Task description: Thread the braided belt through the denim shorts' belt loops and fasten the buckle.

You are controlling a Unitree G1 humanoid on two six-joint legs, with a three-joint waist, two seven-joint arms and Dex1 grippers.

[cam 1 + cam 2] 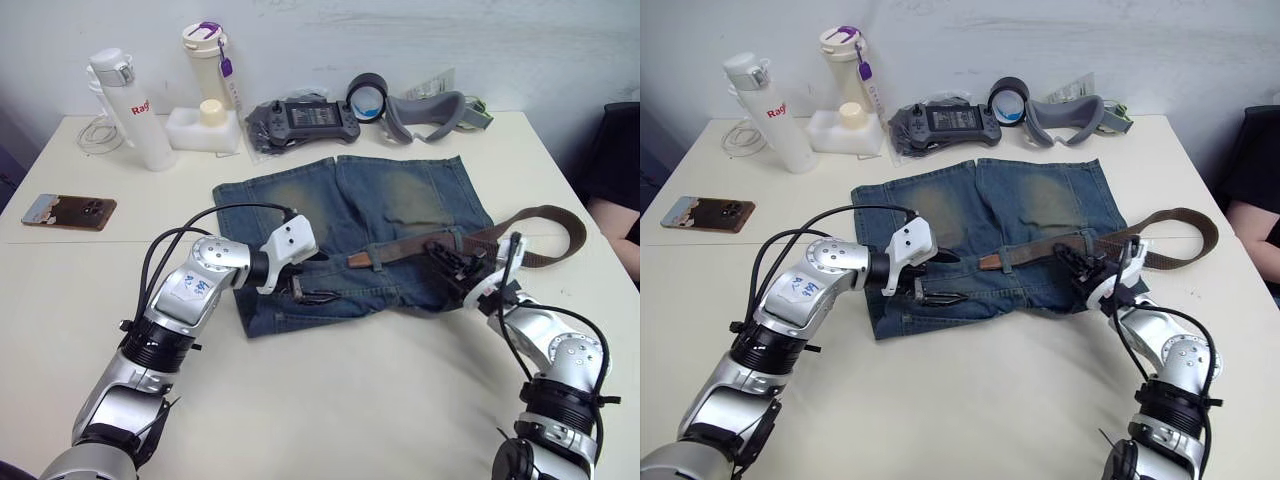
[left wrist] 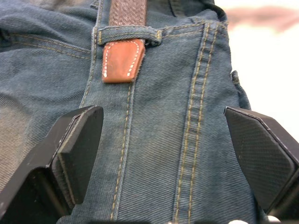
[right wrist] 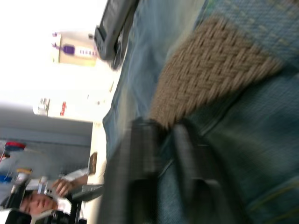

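The denim shorts [image 1: 380, 205] lie flat on the white table [image 1: 350, 400], waistband toward me. The braided belt [image 1: 545, 215] runs along the waistband and curls off the shorts' right side. Its tan tip [image 2: 122, 60] has just come out of a belt loop [image 2: 126, 33]. My left gripper [image 1: 318, 280] hovers open over the waistband just short of that tip, one finger [image 2: 77, 149] on each side of the seam. My right gripper [image 1: 445, 258] is shut on the braided belt [image 3: 210, 70] at the waistband's right part. The buckle is hidden.
Along the table's back edge stand a white bottle [image 1: 128, 110], a tumbler [image 1: 210, 62], a white box [image 1: 203, 128], a game controller [image 1: 303, 120], a tape roll [image 1: 367, 95] and a grey padded band [image 1: 430, 115]. A phone [image 1: 68, 211] lies at the left. A person [image 1: 620, 190] sits at the right.
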